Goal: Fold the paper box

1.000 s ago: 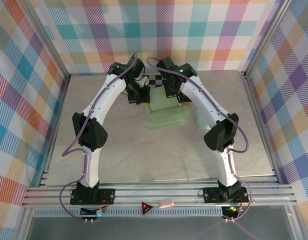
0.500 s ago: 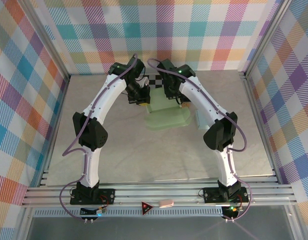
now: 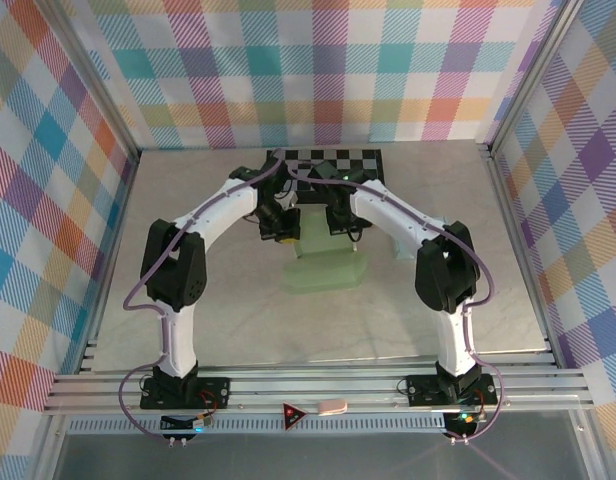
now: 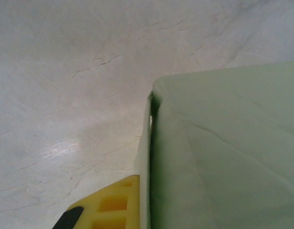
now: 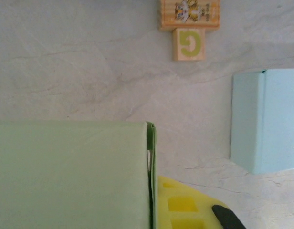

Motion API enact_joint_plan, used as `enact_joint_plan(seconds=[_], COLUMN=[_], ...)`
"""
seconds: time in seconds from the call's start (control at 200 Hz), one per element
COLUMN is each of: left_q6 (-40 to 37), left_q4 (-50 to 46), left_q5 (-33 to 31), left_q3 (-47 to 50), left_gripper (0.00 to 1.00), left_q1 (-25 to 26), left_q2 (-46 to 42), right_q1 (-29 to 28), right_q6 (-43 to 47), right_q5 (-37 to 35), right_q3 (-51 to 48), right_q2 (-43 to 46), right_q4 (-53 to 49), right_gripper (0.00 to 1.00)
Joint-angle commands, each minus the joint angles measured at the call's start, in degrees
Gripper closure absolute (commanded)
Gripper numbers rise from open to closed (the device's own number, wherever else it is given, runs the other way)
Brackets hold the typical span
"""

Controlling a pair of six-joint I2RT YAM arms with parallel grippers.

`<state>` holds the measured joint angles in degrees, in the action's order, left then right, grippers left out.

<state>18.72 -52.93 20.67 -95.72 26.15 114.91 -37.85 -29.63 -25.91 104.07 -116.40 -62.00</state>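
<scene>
The green paper box [image 3: 324, 268] is being held above the middle of the table [image 3: 238, 310], with both arms reaching over it from either side. The left gripper [image 3: 279, 232] is sitting at the box's 10 o'clock corner and the right gripper [image 3: 350, 230] at its 1 o'clock corner. Both are pressing their jaws together, each pinching a thin upright side wall of the box.

In the left wrist view the box is filling the 3 to 6 o'clock part. Its wall edge is running down the middle, and a yellow finger [image 4: 111, 204] is lying against the outside of that wall at 7 o'clock, its partner hidden by the paper.

In the right wrist view the box is taking up the 8 o'clock part, and a yellow finger [image 5: 183, 205] is pressing on the outside of its wall at 5 o'clock. A pale blue box [image 5: 266, 119] is standing apart at 3 o'clock. A letter block [image 5: 189, 44] is touching a picture block [image 5: 190, 12] at 12 o'clock.

A checkered mat [image 3: 338, 160] is lying at the table's 12 o'clock edge.
</scene>
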Motion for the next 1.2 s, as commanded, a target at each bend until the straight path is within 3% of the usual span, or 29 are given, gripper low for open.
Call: enact_joint_plan(seconds=[0.0, 0.32, 0.6, 0.64, 0.78, 0.975, 1.195], left_q6=[3.6, 6.2, 4.6, 4.2, 2.9, 3.2, 3.0], left_q4=[11.4, 26.2, 29.6, 28.8, 27.6, 34.6, 43.0], left_q5=[-0.3, 1.4, 3.8, 4.8, 5.6, 8.4, 16.2], left_q3=[5.1, 15.6, 18.6, 18.6, 20.2, 26.8, 34.7], left_gripper=[0.95, 0.82, 0.6, 0.48, 0.37, 0.41, 0.64], left_q1=[0.6, 1.2, 0.8, 0.6, -0.3, -3.2, -8.6], left_q2=[-3.3, -4.0, -10.5, -10.8, -12.8, -19.9, -19.5], right_q1=[-0.4, -0.6, 1.5, 1.9, 2.7, 3.8, 5.7], right_q6=[-3.2, -3.6, -3.7, -3.4, -2.9, -2.2, 1.1], right_q5=[0.1, 0.9, 4.4, 5.3, 6.6, 9.4, 15.2], right_q3=[-2.1, -2.9, -2.6, -2.7, -2.5, -2.7, -2.7], right_q2=[1.9, -1.3, -3.5, -3.6, -4.2, -4.4, -5.5], right_q4=[2.8, 2.3, 1.4, 1.7, 1.4, 1.7, 3.0], right_gripper=[1.0, 1.0, 1.0, 1.0, 1.0, 1.0, 1.0])
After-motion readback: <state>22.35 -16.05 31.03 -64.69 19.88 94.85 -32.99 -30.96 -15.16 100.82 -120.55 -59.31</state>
